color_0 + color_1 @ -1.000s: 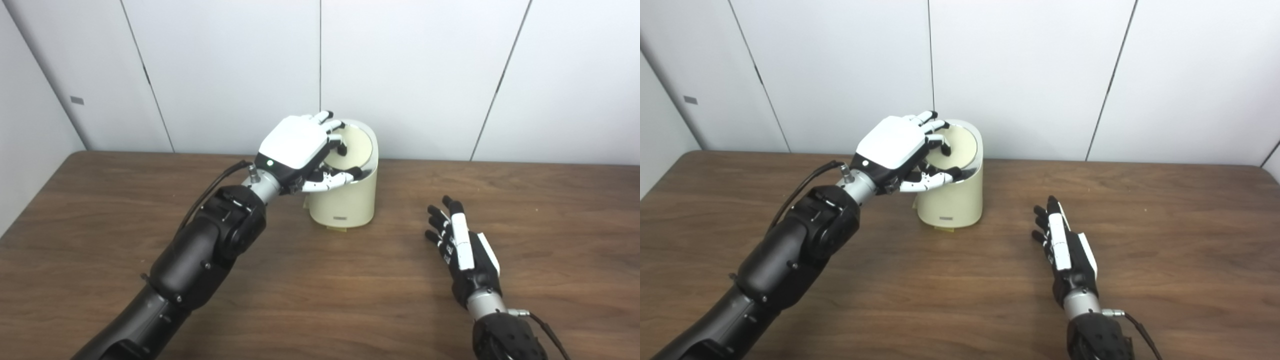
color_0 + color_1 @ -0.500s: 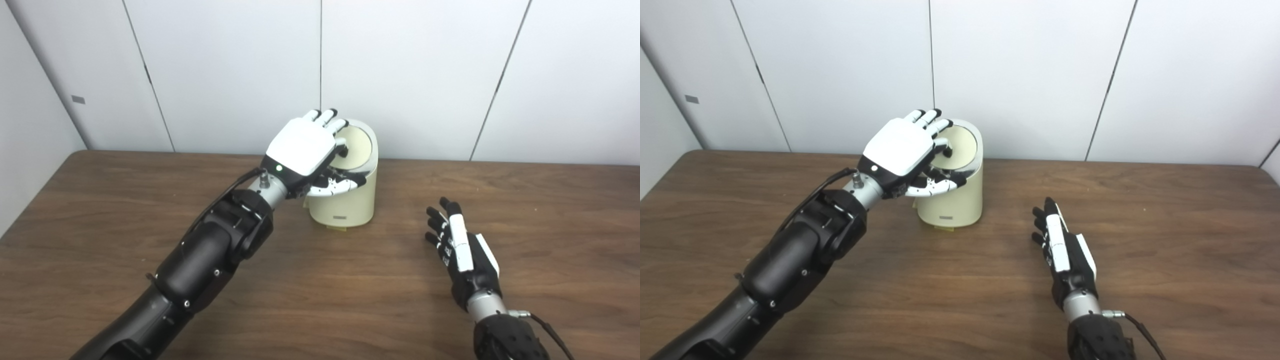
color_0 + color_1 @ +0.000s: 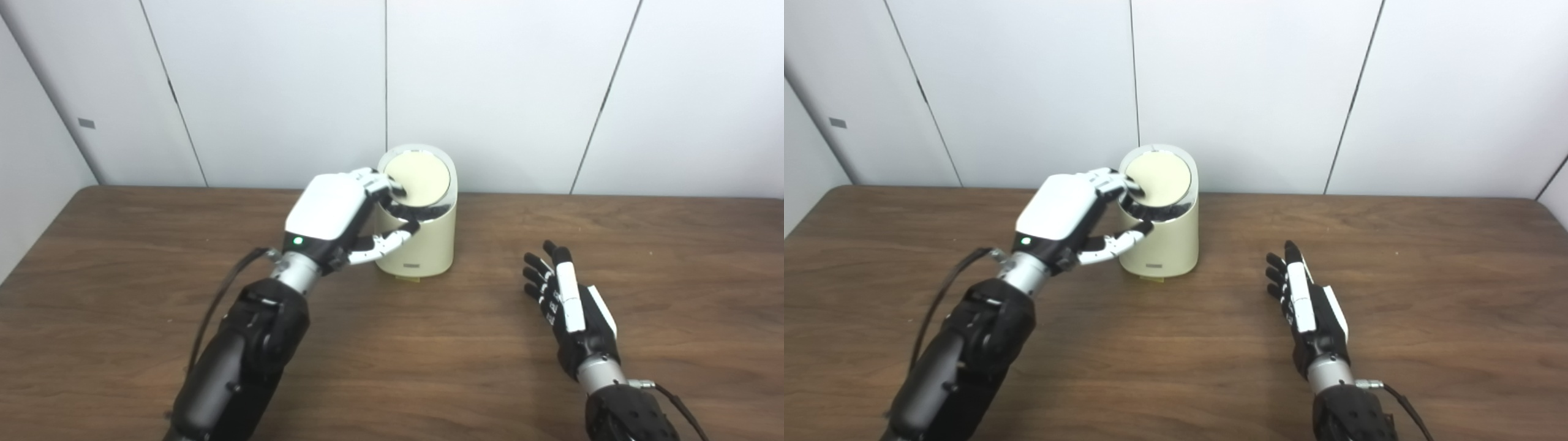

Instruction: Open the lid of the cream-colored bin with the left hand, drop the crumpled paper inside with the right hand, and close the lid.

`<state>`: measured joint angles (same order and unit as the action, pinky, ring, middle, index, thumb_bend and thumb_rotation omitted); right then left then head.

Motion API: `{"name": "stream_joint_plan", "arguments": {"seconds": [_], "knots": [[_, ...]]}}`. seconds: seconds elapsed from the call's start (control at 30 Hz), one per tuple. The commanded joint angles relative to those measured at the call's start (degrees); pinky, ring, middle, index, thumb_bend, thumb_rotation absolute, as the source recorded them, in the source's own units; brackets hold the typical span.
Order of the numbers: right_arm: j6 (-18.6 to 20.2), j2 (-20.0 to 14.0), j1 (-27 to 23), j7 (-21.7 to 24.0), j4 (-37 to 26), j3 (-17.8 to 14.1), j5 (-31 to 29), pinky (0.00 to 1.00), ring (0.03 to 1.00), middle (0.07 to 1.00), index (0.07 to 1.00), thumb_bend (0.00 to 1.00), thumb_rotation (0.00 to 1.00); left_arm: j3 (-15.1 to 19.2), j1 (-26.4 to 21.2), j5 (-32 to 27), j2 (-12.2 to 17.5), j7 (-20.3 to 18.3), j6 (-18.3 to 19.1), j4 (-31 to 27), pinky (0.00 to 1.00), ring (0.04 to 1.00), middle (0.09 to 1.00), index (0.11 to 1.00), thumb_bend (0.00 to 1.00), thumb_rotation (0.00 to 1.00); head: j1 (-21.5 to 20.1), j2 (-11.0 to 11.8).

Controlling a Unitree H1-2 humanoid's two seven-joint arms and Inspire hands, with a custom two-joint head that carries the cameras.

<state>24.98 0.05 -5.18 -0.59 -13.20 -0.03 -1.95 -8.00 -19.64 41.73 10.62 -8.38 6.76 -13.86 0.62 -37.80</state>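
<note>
- table (image 3: 429,367): dark wood grain, looking matt
- bin (image 3: 429,245): smooth cream plastic, slight sheen
- lid (image 3: 418,173): matt cream, glossy rim showing
- left hand (image 3: 327,211): glossy white shell
- wall (image 3: 508,86): smooth white panels

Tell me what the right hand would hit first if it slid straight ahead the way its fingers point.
Probably nothing on the table: the right hand points toward the back wall, passing right of the cream-colored bin. Depth is uncertain.

Left robot hand (image 3: 331,211) curled; right robot hand (image 3: 566,306) flat, empty.
</note>
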Motion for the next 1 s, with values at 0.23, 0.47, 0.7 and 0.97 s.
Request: {"name": "stream_joint_plan", "arguments": {"seconds": [0.23, 0.47, 0.7, 0.97], "knots": [[-4.12, -0.23, -0.87, 1.89, 0.52, -0.86, -2.96, 0.9, 0.927, 0.923, 0.992, 0.65, 1.0, 9.39, 6.68, -17.64, -4.0, -1.04, 8.12, -7.66, 0.83, 0.9, 0.902, 0.941, 0.41, 0.73, 0.27, 0.35], [-5.73, -0.25, -0.5, 2.49, 0.79, -1.42, -5.21, 0.98, 0.964, 0.944, 1.0, 0.66, 1.0, 17.17, 12.07, -35.12, -8.66, 1.07, 8.04, -6.09, 0.93, 0.943, 0.948, 1.0, 0.39, 0.83, 0.79, 0.52], [-14.06, 0.45, 0.04, 0.53, 3.59, -0.52, -1.24, 0.97, 0.952, 0.952, 0.969, 0.66, 1.0, 19.15, 16.44, -44.15, -8.43, 1.18, 7.91, -4.58, 1.0, 0.996, 0.998, 1.0, 0.42, 0.87, 0.72, 0.56], [-17.53, -0.08, 0.63, -0.04, 4.5, 0.43, 1.69, 1.0, 0.999, 0.999, 0.989, 0.65, 1.0, 19.99, 19.52, -49.35, -8.23, 1.67, 1.73, -1.1, 1.0, 1.0, 1.0, 1.0, 0.48, 0.91, -0.03, 0.37]]}}
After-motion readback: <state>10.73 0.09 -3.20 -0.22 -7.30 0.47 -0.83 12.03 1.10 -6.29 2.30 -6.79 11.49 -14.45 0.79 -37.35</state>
